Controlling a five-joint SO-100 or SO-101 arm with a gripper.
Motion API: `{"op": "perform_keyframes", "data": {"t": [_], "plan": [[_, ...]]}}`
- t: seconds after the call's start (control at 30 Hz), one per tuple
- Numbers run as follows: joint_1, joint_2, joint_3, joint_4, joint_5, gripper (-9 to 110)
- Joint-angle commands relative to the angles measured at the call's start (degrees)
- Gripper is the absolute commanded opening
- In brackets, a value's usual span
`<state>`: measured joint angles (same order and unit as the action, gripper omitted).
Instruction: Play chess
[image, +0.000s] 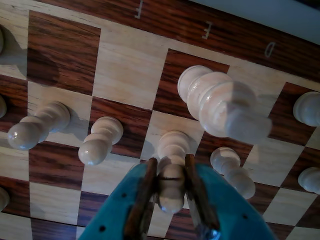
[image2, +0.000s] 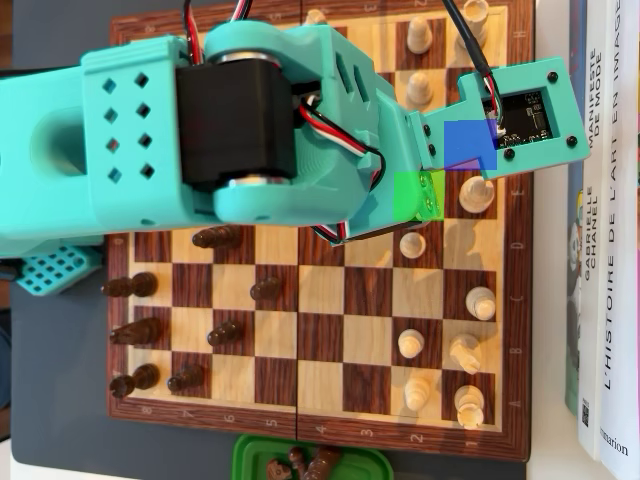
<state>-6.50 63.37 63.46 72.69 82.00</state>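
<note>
In the wrist view my teal gripper (image: 170, 164) comes in from the bottom edge. Its brown-padded jaws are shut on the upper part of a white bishop (image: 172, 145), whose base is over a light square of the wooden chessboard (image: 125, 70). Whether the base touches the square I cannot tell. A tall white piece (image: 220, 102) stands just behind and to the right. White pawns stand at left (image: 37, 125), centre left (image: 100, 140) and right (image: 232, 170). In the overhead view the arm (image2: 250, 120) hides the gripper and the held bishop.
In the overhead view dark pieces (image2: 130, 330) stand on the board's left and white pieces (image2: 465, 350) on its right. A green tub (image2: 250, 462) at the bottom edge holds captured dark pieces. Books (image2: 605, 250) lie along the right side.
</note>
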Motion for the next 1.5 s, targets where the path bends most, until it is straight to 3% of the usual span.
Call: {"op": "perform_keyframes", "data": {"t": [0.0, 1.47], "plan": [[-0.18, 1.23, -0.7, -0.09, -0.09, 3], [1.23, 1.41, -0.79, 2.37, -0.26, 14]]}}
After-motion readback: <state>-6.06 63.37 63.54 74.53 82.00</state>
